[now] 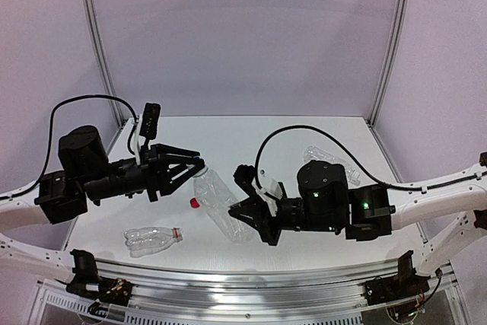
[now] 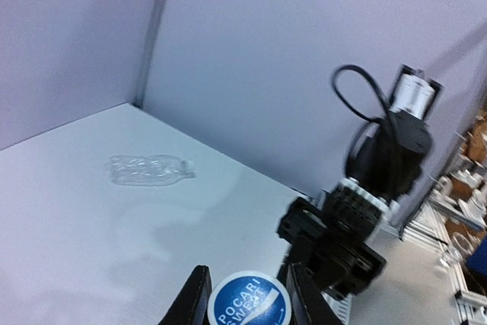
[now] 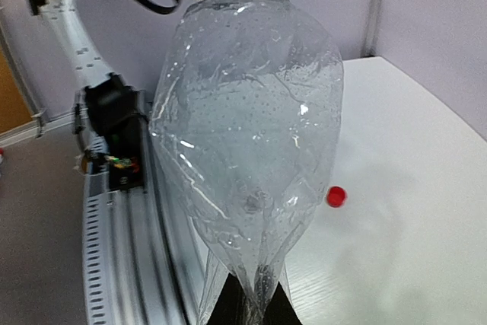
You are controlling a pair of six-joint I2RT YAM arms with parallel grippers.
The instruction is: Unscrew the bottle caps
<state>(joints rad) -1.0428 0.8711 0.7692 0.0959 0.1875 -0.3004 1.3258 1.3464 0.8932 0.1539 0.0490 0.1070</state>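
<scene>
A crushed clear bottle (image 1: 221,202) hangs between my two grippers above the table. My left gripper (image 1: 195,166) is shut on its cap (image 2: 249,304), a white cap with a blue printed top, seen between the black fingers (image 2: 194,302) in the left wrist view. My right gripper (image 1: 242,215) is shut on the bottle's flattened middle; in the right wrist view the bottle (image 3: 243,135) rises from the gripper (image 3: 255,293). A loose red cap (image 1: 195,203) lies on the table, also seen in the right wrist view (image 3: 335,196).
A clear bottle with a red neck ring (image 1: 152,240) lies near the front left. Another clear bottle (image 1: 331,161) lies at the back right, also in the left wrist view (image 2: 148,169). An aluminium rail (image 1: 251,279) runs along the near table edge.
</scene>
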